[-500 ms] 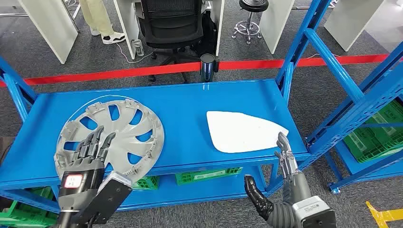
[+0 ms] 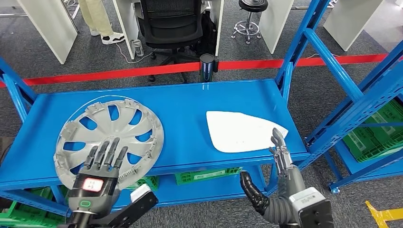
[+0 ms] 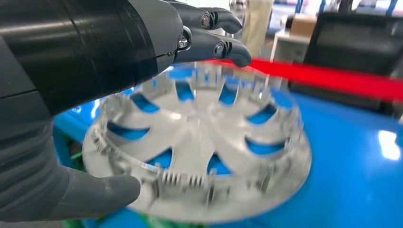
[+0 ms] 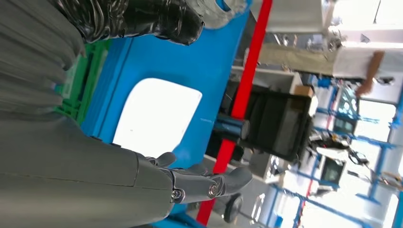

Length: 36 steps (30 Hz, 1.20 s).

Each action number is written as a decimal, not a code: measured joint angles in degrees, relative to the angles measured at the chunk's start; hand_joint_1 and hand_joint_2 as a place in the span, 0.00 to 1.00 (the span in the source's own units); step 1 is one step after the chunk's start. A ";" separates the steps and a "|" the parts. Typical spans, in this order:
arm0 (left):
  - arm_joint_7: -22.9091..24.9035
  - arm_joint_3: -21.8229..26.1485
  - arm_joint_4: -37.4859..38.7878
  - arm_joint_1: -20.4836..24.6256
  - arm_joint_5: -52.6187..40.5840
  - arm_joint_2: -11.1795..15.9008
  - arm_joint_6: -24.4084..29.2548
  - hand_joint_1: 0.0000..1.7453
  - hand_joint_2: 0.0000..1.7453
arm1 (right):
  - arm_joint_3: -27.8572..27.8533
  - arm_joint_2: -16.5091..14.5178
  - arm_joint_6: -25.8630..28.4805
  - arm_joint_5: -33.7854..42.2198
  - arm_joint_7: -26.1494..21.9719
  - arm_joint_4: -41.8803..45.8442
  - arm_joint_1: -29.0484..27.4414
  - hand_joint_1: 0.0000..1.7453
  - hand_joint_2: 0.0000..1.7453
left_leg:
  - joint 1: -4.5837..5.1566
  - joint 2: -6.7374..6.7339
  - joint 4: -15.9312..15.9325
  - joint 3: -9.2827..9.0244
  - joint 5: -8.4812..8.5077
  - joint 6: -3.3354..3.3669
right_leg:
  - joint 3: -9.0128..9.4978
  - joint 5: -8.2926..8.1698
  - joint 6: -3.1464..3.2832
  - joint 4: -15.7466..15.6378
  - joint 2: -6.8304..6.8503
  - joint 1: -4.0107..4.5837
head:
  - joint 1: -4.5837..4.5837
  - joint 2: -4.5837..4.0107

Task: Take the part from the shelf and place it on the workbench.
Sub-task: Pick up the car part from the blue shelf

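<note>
A silver spoked wheel cover (image 2: 110, 138) lies flat on the blue shelf (image 2: 190, 102), at its left. My left hand (image 2: 97, 171) hovers over the cover's near rim with fingers spread, holding nothing. In the left wrist view the fingers (image 3: 216, 45) reach above the wheel cover (image 3: 199, 147) while the thumb (image 3: 95, 194) sits below its rim. A flat white part (image 2: 242, 130) lies on the shelf's right side. My right hand (image 2: 280, 154) is held edge-on by the white part's near right corner, fingers straight and thumb apart. The right wrist view shows the white part (image 4: 157, 114) beyond the fingers (image 4: 209, 185).
Green crates (image 2: 206, 175) sit on the lower shelf level. Blue uprights (image 2: 304, 52) and a second rack with green crates (image 2: 375, 133) stand to the right. Red tape (image 2: 142, 71), an office chair (image 2: 171, 23), a stool and a person's legs (image 2: 102, 21) lie beyond the shelf.
My left hand has shifted right and slightly lower over the wheel cover's near rim. My right hand has risen a little toward the white part's corner.
</note>
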<state>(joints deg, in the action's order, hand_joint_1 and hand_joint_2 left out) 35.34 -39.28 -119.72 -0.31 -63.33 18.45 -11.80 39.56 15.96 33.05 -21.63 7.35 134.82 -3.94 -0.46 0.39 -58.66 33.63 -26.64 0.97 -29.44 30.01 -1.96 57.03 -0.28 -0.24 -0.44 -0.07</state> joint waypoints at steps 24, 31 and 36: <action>0.01 1.38 3.77 -2.20 4.72 -0.40 -4.31 0.00 1.00 | 0.00 -0.01 -0.73 2.00 0.10 -0.01 0.82 0.00 1.00 | 0.00 0.03 0.01 0.01 0.00 0.00 | 0.03 0.00 0.00 0.00 0.01 0.00 | 0.02 0.00; 0.01 3.16 3.99 -3.33 6.05 -0.70 -6.33 0.00 1.00 | 0.00 -0.01 -1.17 3.31 -0.59 -0.20 0.83 0.00 1.00 | 0.00 0.03 0.01 0.01 0.00 0.00 | 0.04 0.00 0.00 0.00 0.01 0.00 | 0.03 0.00; 0.01 4.36 4.25 -4.01 11.50 -1.01 -5.60 0.00 1.00 | 0.00 -0.09 -2.74 3.79 -0.60 -0.50 1.23 0.00 1.00 | 0.00 0.03 0.01 0.00 0.00 0.00 | 0.04 0.00 0.00 0.00 0.01 0.00 | 0.05 0.00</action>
<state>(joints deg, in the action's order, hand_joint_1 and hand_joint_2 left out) 35.34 -34.92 -115.48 -4.33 -51.83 17.44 -17.39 39.56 15.87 30.31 -17.84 6.75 134.32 -2.71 -0.46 0.42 -58.65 33.63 -26.64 0.97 -29.40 30.02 -1.96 57.02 -0.27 -0.24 -0.39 -0.07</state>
